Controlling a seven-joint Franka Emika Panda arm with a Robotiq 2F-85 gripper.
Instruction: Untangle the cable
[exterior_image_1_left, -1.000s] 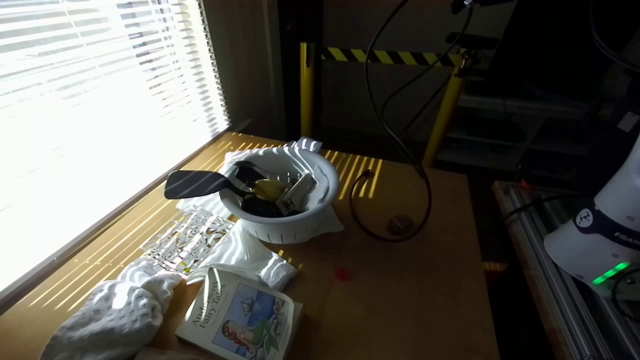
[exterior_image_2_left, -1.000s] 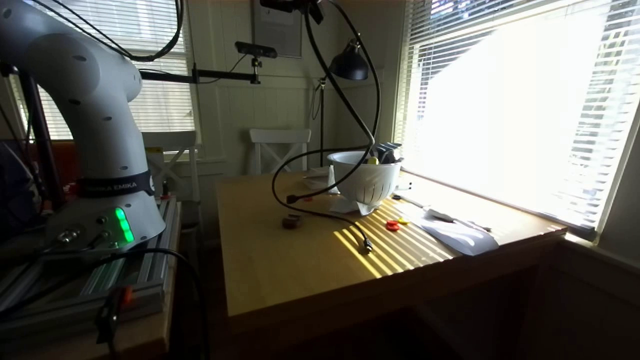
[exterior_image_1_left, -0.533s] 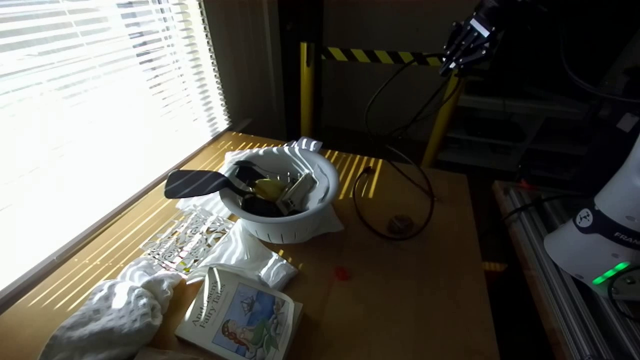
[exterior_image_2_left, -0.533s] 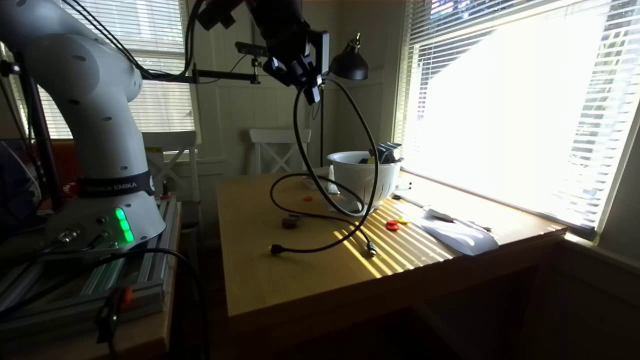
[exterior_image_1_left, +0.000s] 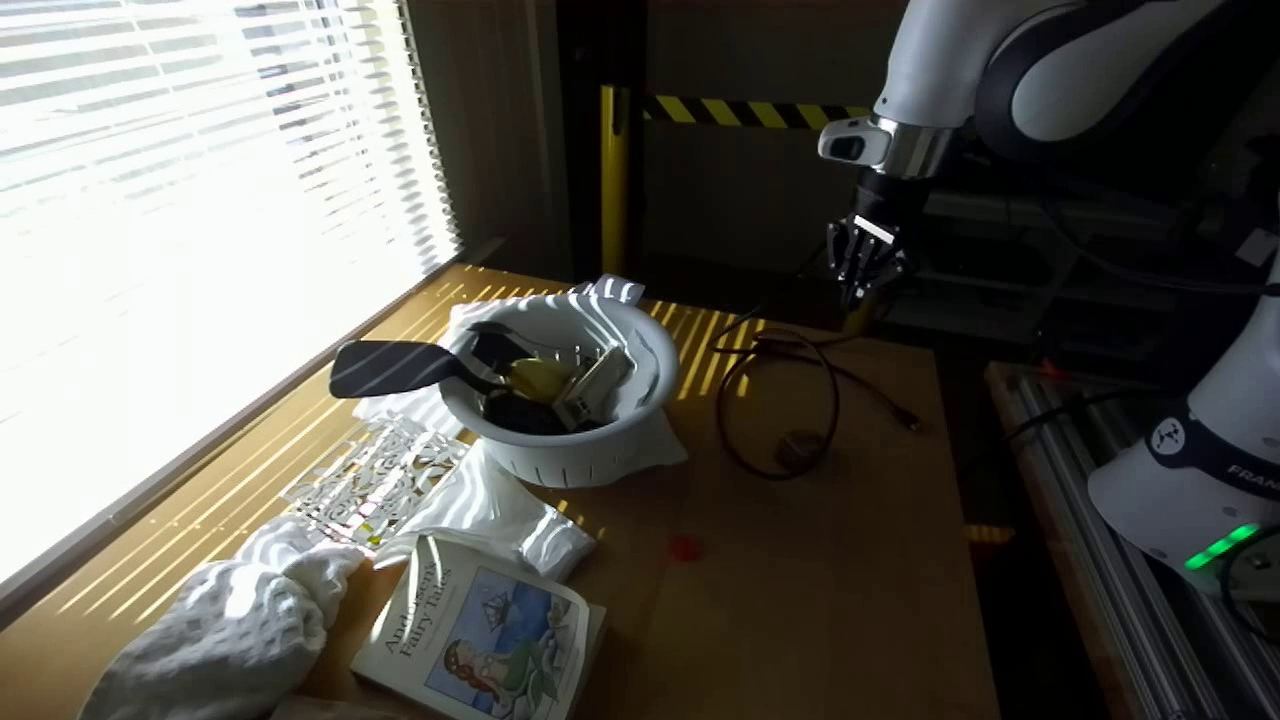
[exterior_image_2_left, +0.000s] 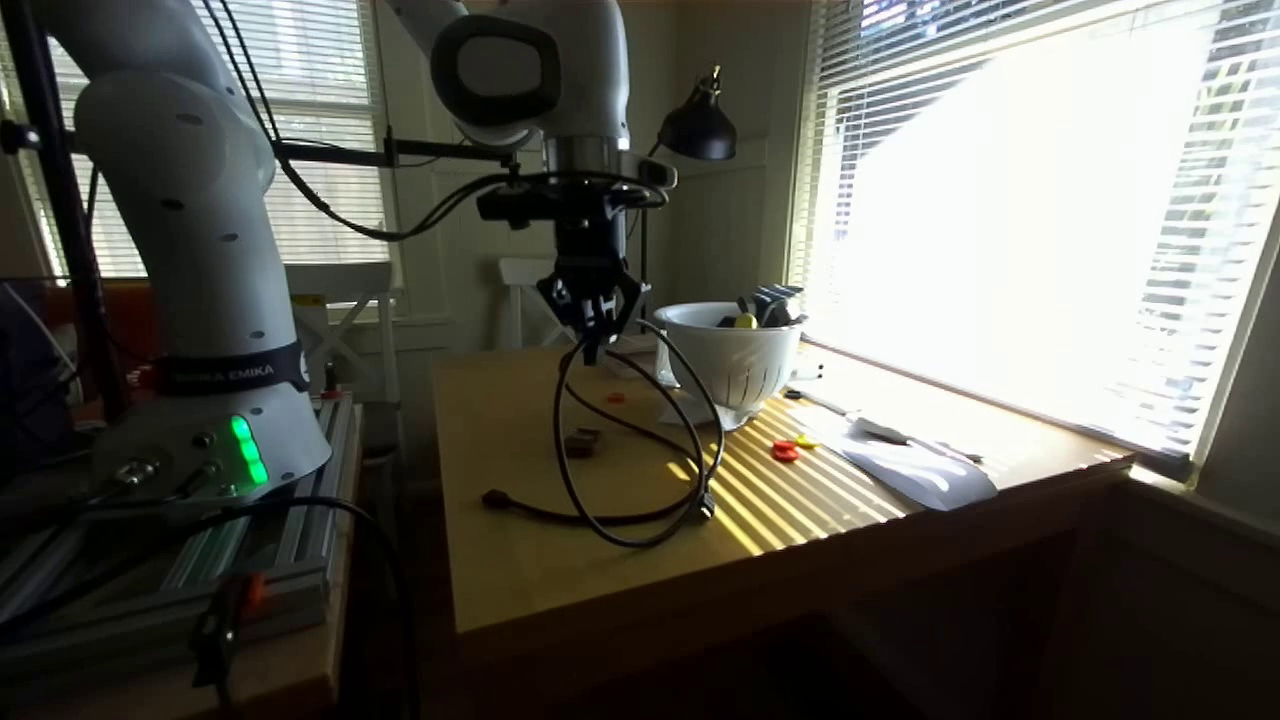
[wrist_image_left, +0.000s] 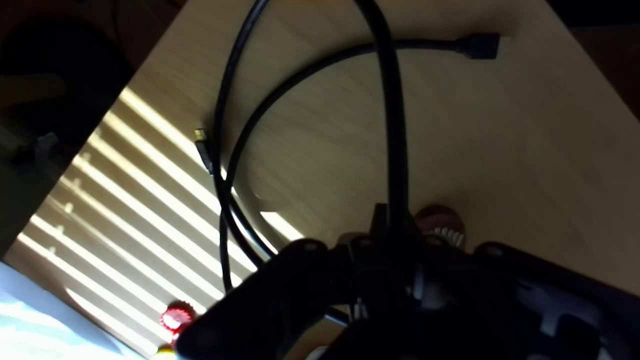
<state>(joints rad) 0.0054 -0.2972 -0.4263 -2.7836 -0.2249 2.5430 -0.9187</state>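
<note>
- The end effector (exterior_image_2_left: 592, 345) is closed, the cable (wrist_image_left: 395, 125) pinched in its grip above the desk (exterior_image_2_left: 520, 580).
- From there the cable hangs in crossing loops below the end effector, both ends down on the desk.
- Its long axis curls round; in the wrist view the held strand runs up the picture, the black plug (wrist_image_left: 480, 46) points right and the gold-tipped plug (wrist_image_left: 203, 154) points up, tilted slightly left.
</note>
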